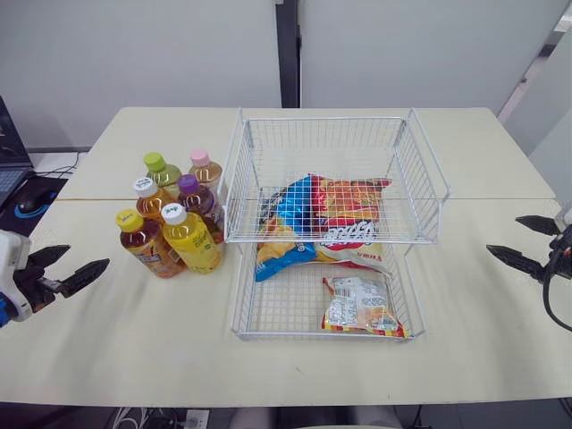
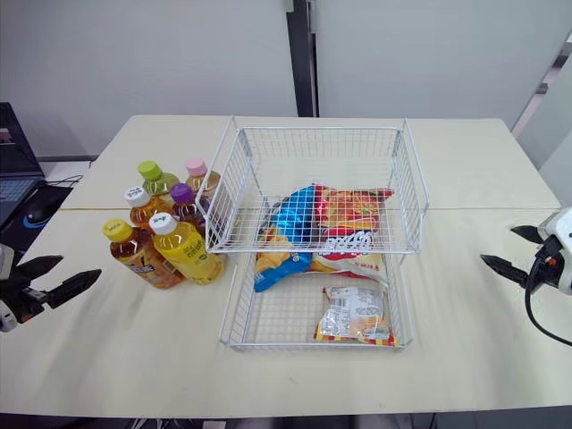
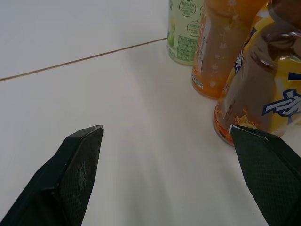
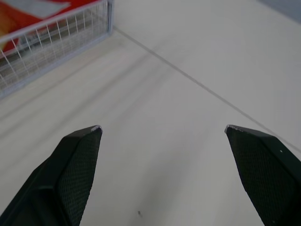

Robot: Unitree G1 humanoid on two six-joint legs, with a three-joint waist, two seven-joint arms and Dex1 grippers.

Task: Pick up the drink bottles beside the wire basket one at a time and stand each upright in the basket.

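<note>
First pick; no bottle is in the basket (image 1: 238, 329) yet. Left gripper (image 1: 88, 255) is released, jaws wide and empty. Right gripper (image 1: 502, 234) is also released, moving at the basket's 3 o'clock. Six bottles (image 1: 174, 210) stand packed tight just beside the basket at its 9 o'clock. The yellow-cap tea bottle (image 1: 147, 244) is nearest, at the left gripper's 2 o'clock, near but apart. I'd take that one: go in level, clamp mid-body, lift straight up clear of its neighbours. Snack bags (image 1: 326, 223) cover much of the floor; the bare 7 o'clock corner looks best.
</note>
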